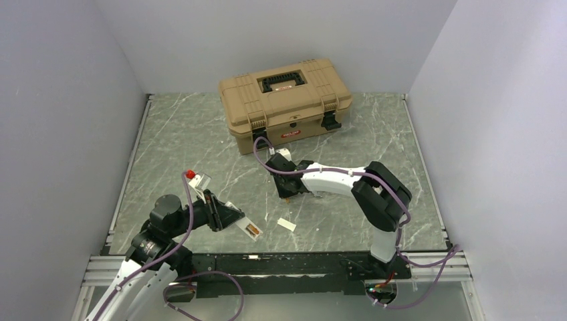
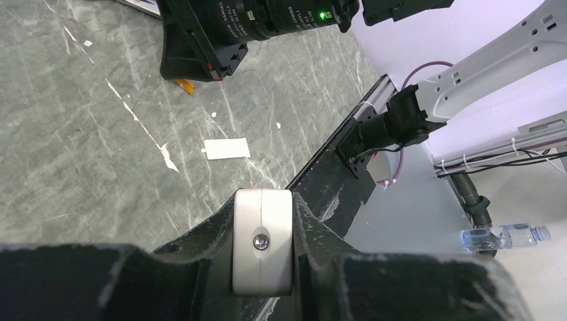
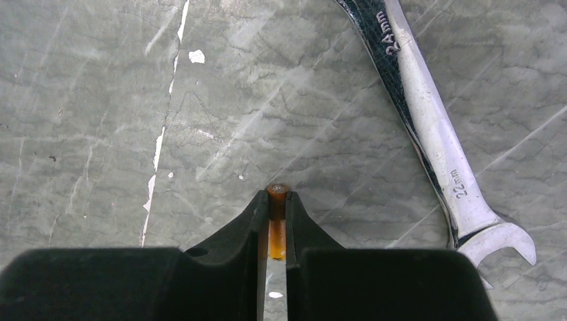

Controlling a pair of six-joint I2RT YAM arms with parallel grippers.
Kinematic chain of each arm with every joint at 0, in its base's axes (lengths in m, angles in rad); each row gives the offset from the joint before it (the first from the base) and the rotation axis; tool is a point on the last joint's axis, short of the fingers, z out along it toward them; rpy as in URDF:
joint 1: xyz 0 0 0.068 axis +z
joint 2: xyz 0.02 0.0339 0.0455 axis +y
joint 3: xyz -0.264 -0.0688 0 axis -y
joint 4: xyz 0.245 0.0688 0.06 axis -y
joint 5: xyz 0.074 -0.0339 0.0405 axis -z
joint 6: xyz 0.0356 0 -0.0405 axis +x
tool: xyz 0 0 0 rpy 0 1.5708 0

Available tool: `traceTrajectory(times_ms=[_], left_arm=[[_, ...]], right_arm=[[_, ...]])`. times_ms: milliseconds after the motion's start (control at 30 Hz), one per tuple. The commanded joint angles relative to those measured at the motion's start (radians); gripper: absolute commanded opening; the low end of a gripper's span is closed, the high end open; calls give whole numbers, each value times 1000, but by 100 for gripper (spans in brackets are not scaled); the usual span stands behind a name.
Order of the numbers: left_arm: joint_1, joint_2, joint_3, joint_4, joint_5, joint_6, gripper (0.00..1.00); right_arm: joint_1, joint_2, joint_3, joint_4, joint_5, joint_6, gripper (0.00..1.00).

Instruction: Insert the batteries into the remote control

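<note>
The remote control (image 1: 250, 229) is a slim white bar with an orange-brown recess facing up. My left gripper (image 1: 234, 219) is shut on it near the table's front left. In the left wrist view the remote's white end (image 2: 262, 267) with a screw sits clamped between the jaws of the left gripper (image 2: 264, 207). My right gripper (image 1: 287, 194) is shut on an orange battery (image 3: 277, 234) and holds it low over the table, a little right of the remote; the battery's tip pokes past the jaws of the right gripper (image 3: 277, 195). The battery tip also shows in the left wrist view (image 2: 184, 85).
A small white battery cover (image 1: 286, 224) lies flat between the grippers and also shows in the left wrist view (image 2: 227, 148). A steel wrench (image 3: 428, 127) lies right of the right gripper. A closed tan toolbox (image 1: 284, 100) stands at the back. The table's front rail (image 1: 301, 264) is near.
</note>
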Motion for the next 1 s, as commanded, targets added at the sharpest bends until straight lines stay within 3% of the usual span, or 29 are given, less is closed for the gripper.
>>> traceTrajectory(times_ms=[0,300,700,967], left_arm=[[4,4,35,41,-5,10,0],[4,14,20,69,-12,-18,0],[4,49,5,172,-26,-195,0],[4,96,-138,479,7,-484,0]], right_arm=[[5,-21,-14,-13,24,-2,3],[6,-233,-105,93,25,-48,0],[47,-570,-264,266,-115,-36,0],[197,-765,-281,317,-92,-147,0]])
